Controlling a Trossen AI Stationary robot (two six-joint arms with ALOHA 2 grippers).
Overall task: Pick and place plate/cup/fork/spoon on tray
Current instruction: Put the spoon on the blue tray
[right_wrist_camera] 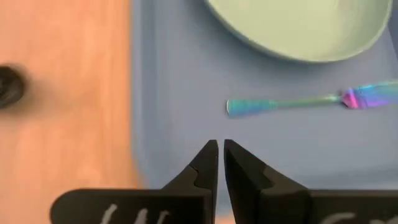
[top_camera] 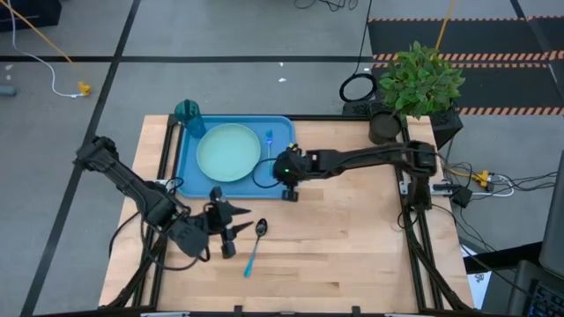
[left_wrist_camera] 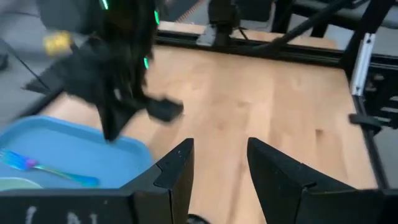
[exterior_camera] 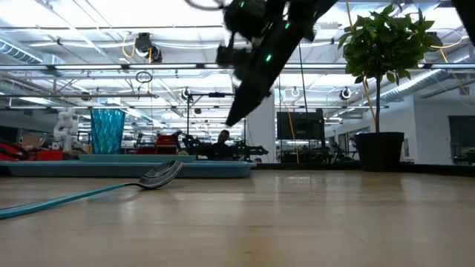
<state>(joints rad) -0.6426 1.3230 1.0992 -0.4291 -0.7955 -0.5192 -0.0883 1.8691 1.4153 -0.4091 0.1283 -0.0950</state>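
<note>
The blue tray (top_camera: pixel 278 130) lies at the table's far left. The mint-green plate (top_camera: pixel 228 151) rests in it, and the blue-handled fork (top_camera: pixel 269 141) lies flat on the tray floor beside the plate, also showing in the right wrist view (right_wrist_camera: pixel 298 102). The teal cup (top_camera: pixel 187 111) stands at the tray's far left corner. The spoon (top_camera: pixel 256 243) lies on the wood near the tray, its dark bowl (exterior_camera: pixel 159 174) toward the tray. My left gripper (top_camera: pixel 236 220) is open and empty, just left of the spoon's bowl. My right gripper (right_wrist_camera: pixel 221 152) is shut and empty, raised over the tray's near right corner.
A potted plant (top_camera: pixel 419 84) stands at the table's far right corner, with a dark pot (exterior_camera: pixel 378 148). Bare wood (top_camera: pixel 352 238) spreads over the table's right and near parts. The right arm (top_camera: pixel 370 158) reaches across the middle of the table.
</note>
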